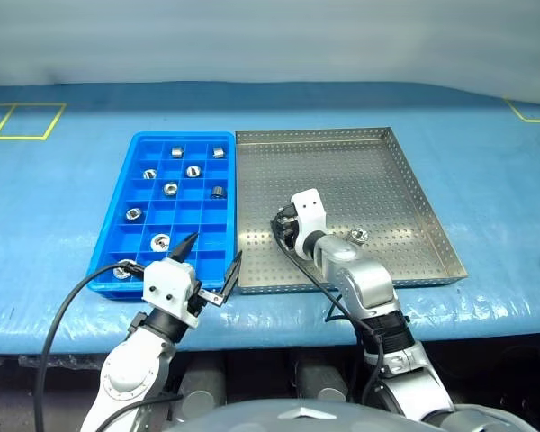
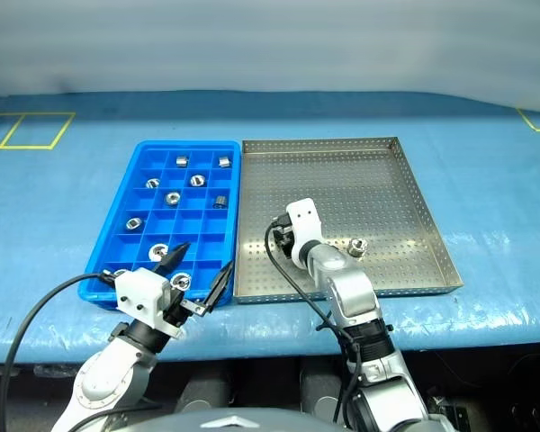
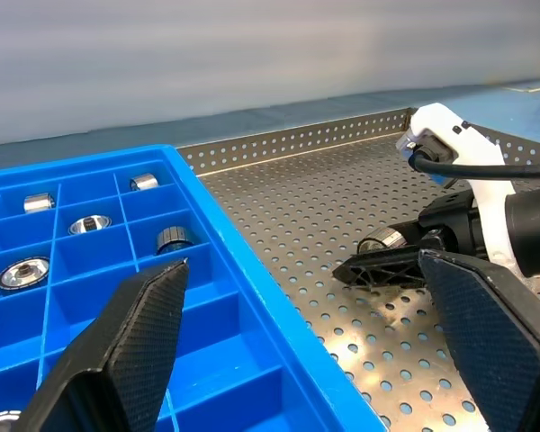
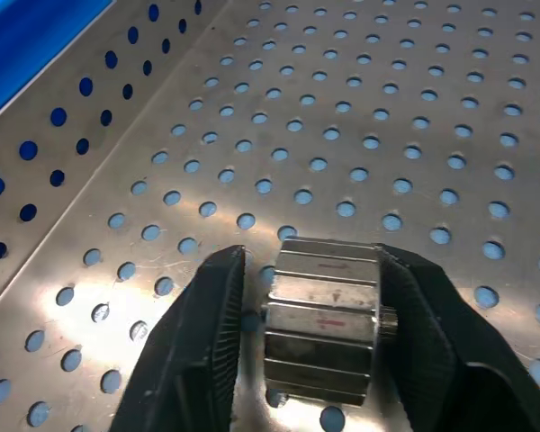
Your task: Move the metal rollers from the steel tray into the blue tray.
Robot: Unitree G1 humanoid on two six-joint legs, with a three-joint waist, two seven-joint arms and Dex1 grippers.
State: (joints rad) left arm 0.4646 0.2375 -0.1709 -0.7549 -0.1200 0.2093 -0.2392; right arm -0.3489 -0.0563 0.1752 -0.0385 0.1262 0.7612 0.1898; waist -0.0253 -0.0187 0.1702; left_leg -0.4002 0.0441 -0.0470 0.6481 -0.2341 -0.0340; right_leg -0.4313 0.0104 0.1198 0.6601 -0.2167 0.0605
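A blue tabletop (image 1: 63,207) carries the steel tray (image 1: 405,171) on the robot's right and the blue tray (image 1: 117,211) touching its left rim. The steel tray's perforated floor holds 2 metal rollers: one lies loose near the front rim (image 1: 360,236), just right of the right arm, and the other sits between the fingers of the right gripper (image 4: 319,328), low over the tray floor near its left wall. That gripper is closing on the roller (image 4: 322,315), a black pad on either side of it, as the right wrist view shows. In the blue tray, 10 rollers can be counted, spread through separate compartments, from the far row (image 1: 218,152) down to the near-left corner (image 1: 121,270). The left gripper (image 1: 207,261) hangs over the blue tray's near edge, its 2 fingers spread wide apart with nothing between them.
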